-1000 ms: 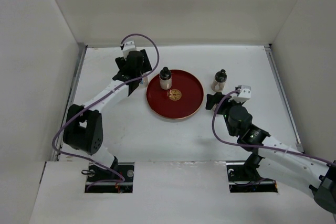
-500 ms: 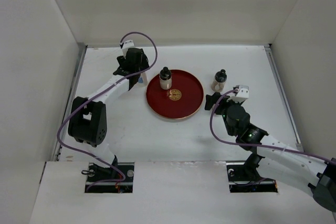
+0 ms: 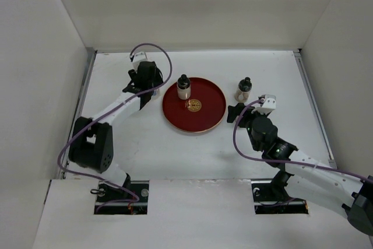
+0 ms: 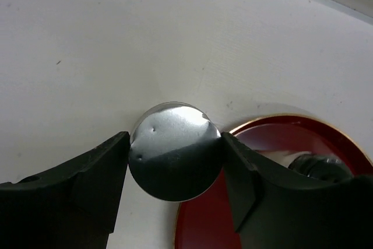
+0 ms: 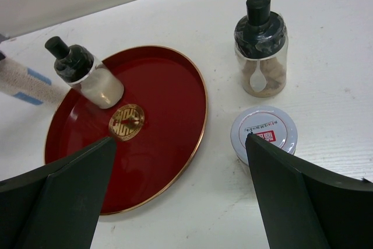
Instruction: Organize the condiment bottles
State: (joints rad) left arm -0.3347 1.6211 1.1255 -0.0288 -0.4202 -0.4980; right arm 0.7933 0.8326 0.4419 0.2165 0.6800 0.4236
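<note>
Left gripper [image 4: 175, 144] is pinching the cylinder [image 4: 175, 158] between its jaws; its smooth wall risks slipping or catching the tray [image 4: 280, 138] rim just beyond. Right gripper [image 5: 180, 141] is hanging spread, jar [image 5: 263, 132] just ahead.

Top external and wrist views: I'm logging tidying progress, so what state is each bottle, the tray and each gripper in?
Left gripper: shut on the silver-topped canister.
Right gripper: open, empty.
Silver-topped canister: held, beside the red tray.
Black-capped bottle: upright, capped, on the tray.
Spoon bottle: upright, capped, on the table.
White-lidded jar: lidded, on the table.
Red tray: holding one bottle.
</note>
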